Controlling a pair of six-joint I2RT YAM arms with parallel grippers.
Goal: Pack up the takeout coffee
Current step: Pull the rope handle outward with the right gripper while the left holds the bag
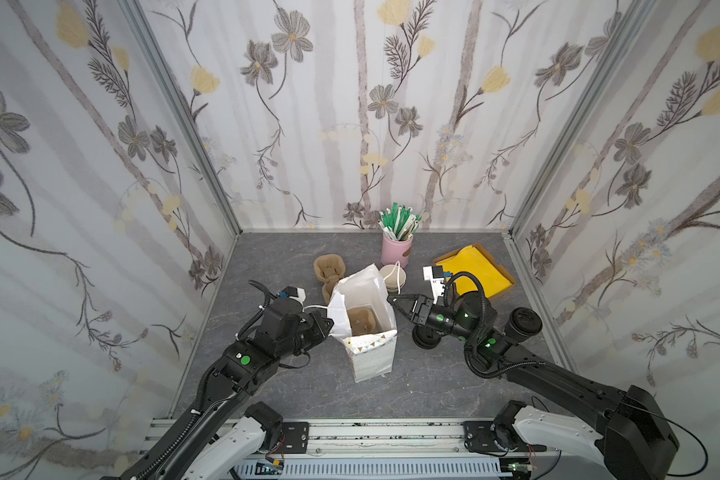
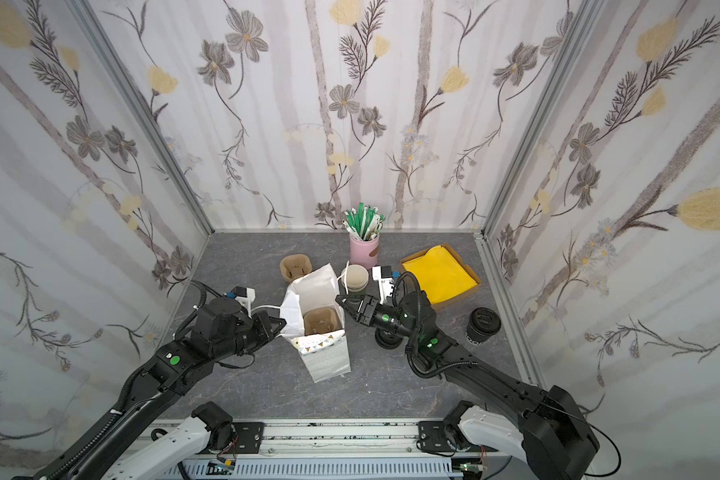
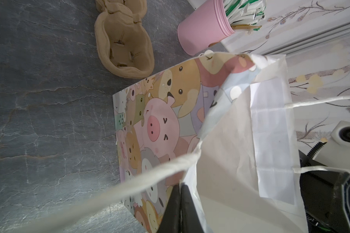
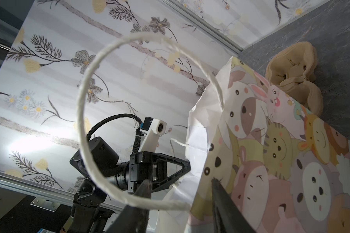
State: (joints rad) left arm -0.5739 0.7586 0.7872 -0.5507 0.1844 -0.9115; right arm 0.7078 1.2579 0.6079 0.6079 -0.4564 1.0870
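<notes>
One takeout coffee [image 1: 524,321], three o'clock of bag [image 1: 362,291].
Likely light, crushable: grip its sides. Left jaws clamp bag, right jaws apart.

Left arm [image 1: 242,365]: reaches from near rail forward and toward middle, forearm low, wrist camera mount on far side. Left gripper [image 1: 328,326]: points right, fingers [image 3: 179,203] pressed together, pinching left rim of bag [image 1: 373,361].

Right arm [image 1: 558,374]: stretches from near right corner toward middle, forearm low, cable looped over wrist. Right gripper [image 1: 391,300]: points left, roughly level, fingers [image 4: 144,191] apart, tips just beside opposite rim of bag. Grippers face each other across bag.
</notes>
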